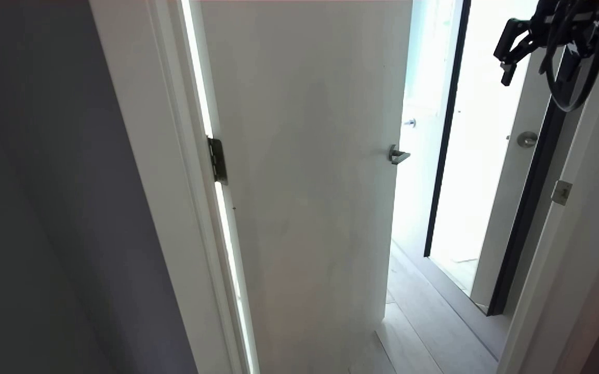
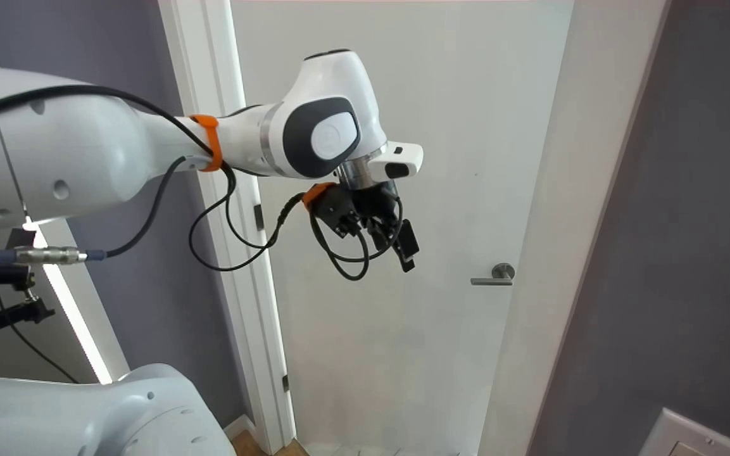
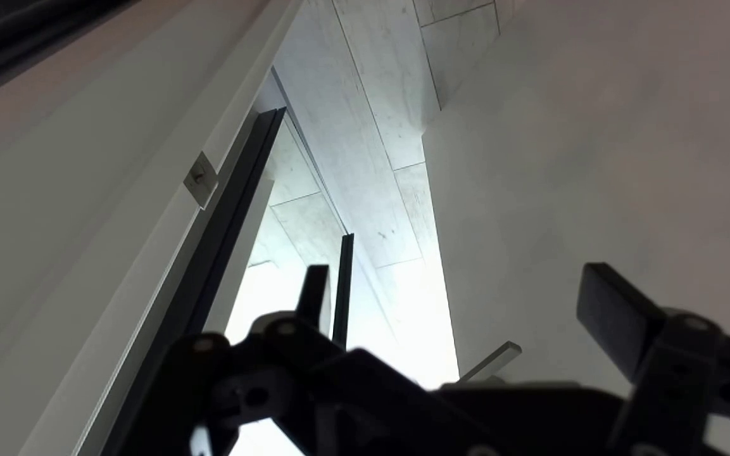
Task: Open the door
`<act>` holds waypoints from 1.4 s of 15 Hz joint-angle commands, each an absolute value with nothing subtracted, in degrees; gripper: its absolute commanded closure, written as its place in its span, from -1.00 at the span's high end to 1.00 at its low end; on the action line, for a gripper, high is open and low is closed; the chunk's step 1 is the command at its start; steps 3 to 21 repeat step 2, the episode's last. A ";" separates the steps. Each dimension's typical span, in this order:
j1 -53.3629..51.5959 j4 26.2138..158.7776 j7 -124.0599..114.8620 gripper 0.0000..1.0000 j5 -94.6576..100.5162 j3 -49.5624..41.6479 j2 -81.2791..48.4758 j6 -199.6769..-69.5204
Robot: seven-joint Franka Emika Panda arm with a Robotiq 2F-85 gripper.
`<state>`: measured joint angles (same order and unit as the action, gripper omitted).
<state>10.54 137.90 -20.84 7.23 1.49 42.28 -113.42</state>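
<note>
The tall plain white door [image 1: 304,182] stands ajar, swung away from its frame, with a bright gap along its handle side. It shows in both exterior views [image 2: 434,354] and fills the right of the wrist view [image 3: 592,158]. Its silver lever handle [image 1: 398,155] shows also in an exterior view [image 2: 494,280]. In the wrist view the lever [image 3: 491,362] lies beyond the jaws, partly hidden by the gripper body. A dark hinge [image 1: 217,160] is at the opposite edge. My black gripper [image 3: 463,301] is open and empty, tilted downward, apart from door and handle. It shows in both exterior views [image 1: 537,71] [image 2: 402,253].
The white door frame [image 1: 543,249] with a metal strike plate [image 1: 561,192] borders the opening. A dark-framed glass panel [image 1: 442,171] stands beyond, over pale floor planks [image 1: 413,332]. Black cables [image 2: 232,266] loop below the forearm. A wall switch plate [image 2: 694,434] is at lower right.
</note>
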 commanded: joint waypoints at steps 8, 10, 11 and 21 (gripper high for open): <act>10.72 137.77 -20.71 1.00 7.11 1.61 42.25 -113.31; 10.72 137.77 -20.71 1.00 7.11 1.61 42.25 -113.31; 10.72 137.77 -20.71 1.00 7.11 1.61 42.25 -113.31; 10.72 137.77 -20.71 1.00 7.11 1.61 42.25 -113.31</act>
